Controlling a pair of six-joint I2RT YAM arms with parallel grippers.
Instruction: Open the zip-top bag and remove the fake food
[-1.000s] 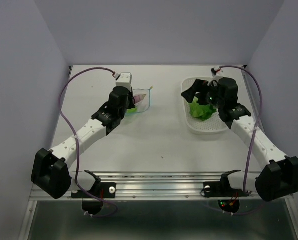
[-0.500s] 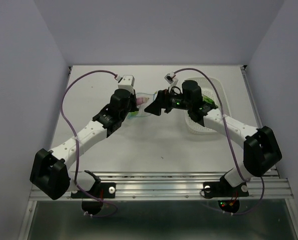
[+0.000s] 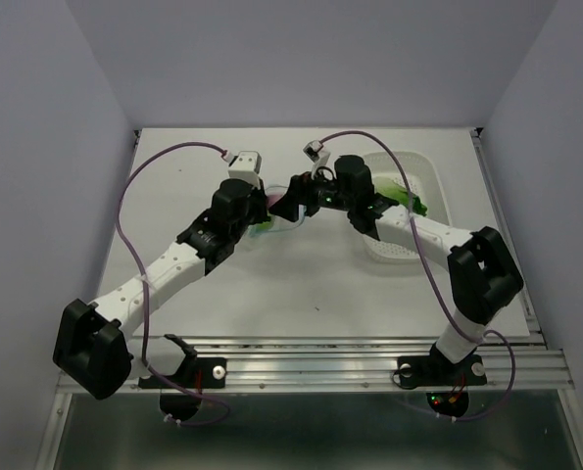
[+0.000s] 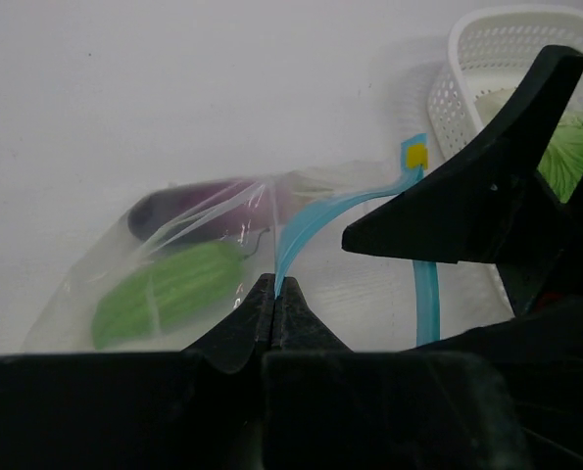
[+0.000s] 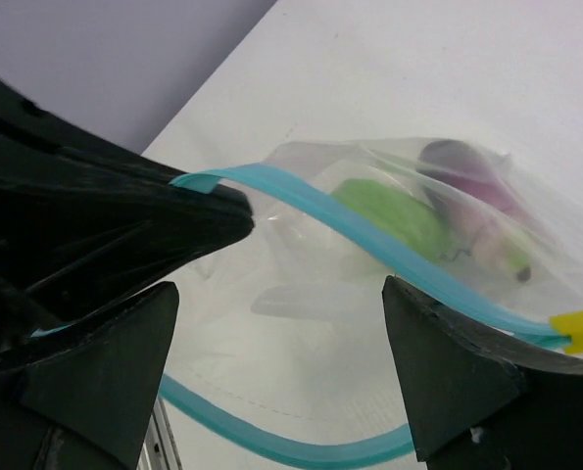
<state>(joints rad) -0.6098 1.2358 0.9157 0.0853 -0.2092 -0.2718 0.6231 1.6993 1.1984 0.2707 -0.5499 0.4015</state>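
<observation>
The zip-top bag (image 3: pixel 268 211) hangs between my two grippers. My left gripper (image 4: pixel 274 290) is shut on its blue-teal zip strip (image 4: pixel 315 220) and lifts one lip. The bag mouth gapes in the right wrist view (image 5: pixel 301 333). Inside lie a green ridged piece (image 4: pixel 164 289) and a dark purple piece (image 4: pixel 188 204), also seen from the right wrist (image 5: pixel 389 213). My right gripper (image 5: pixel 281 367) is open and empty at the bag's mouth, its fingers on either side of the opening. It also shows in the top view (image 3: pixel 291 199). A leafy green cabbage piece (image 3: pixel 401 201) lies in the basket.
The white perforated basket (image 3: pixel 399 250) stands right of the bag, under my right forearm; its rim shows in the left wrist view (image 4: pixel 487 39). Purple cables loop above both arms. Walls close off the left, back and right of the table.
My right arm has swung left from over the basket to the bag's mouth, leaving the cabbage piece in the basket. My left gripper keeps its hold on the zip strip.
</observation>
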